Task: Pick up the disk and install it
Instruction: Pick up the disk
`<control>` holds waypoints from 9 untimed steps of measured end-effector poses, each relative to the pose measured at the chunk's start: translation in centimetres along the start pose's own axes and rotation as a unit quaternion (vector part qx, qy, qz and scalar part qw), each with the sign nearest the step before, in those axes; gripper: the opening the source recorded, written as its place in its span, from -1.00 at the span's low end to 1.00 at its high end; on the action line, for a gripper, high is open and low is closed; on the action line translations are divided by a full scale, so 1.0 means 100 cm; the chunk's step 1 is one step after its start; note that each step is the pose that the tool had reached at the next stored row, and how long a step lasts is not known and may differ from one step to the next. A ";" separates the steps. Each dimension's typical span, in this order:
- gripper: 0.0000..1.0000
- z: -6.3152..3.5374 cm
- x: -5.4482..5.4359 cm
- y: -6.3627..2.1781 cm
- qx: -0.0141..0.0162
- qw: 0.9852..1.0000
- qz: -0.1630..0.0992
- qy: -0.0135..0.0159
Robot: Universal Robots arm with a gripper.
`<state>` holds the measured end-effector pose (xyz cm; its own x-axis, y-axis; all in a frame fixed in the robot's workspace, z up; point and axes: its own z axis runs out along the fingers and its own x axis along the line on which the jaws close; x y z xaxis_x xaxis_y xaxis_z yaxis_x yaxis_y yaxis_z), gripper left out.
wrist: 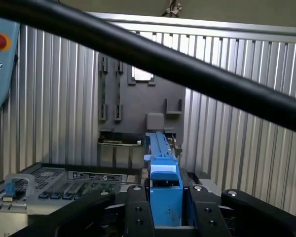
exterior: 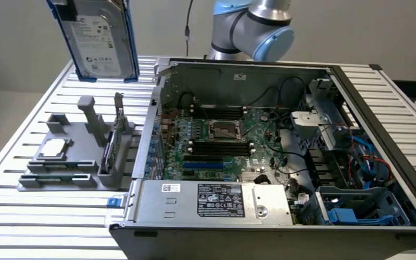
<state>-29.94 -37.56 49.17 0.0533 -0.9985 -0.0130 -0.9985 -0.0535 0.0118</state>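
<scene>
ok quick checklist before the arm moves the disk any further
1. Disk held in gripper: ok, its blue rail sits between the fingers.
2. Disk clear of holder: ok, it hangs in the air, apart from it.
3. Case open: ok, board exposed.
4. Bay free: cannot tell, cables and blue parts crowd that corner.
5. Black cable by the wrist clear of the disk: cannot tell.

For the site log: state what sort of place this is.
Probably a robotic computer-assembly bench: an open black computer case with a green motherboard lies on a ribbed aluminium table beside a grey plastic parts fixture.
</scene>
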 end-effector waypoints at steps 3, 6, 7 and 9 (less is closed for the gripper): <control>-0.34 -0.0029 0.006 -0.0122 0.000 1.000 0.000 0.000; -0.34 -0.0039 0.012 -0.0213 0.000 1.000 0.000 0.000; -0.34 -0.0040 0.014 -0.0238 0.000 1.000 0.000 0.000; -0.34 -0.0040 0.017 -0.0285 0.000 1.000 0.000 0.000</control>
<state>-27.00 -39.13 49.52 0.0533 -0.9985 -0.0134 -0.9985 -0.0534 0.0116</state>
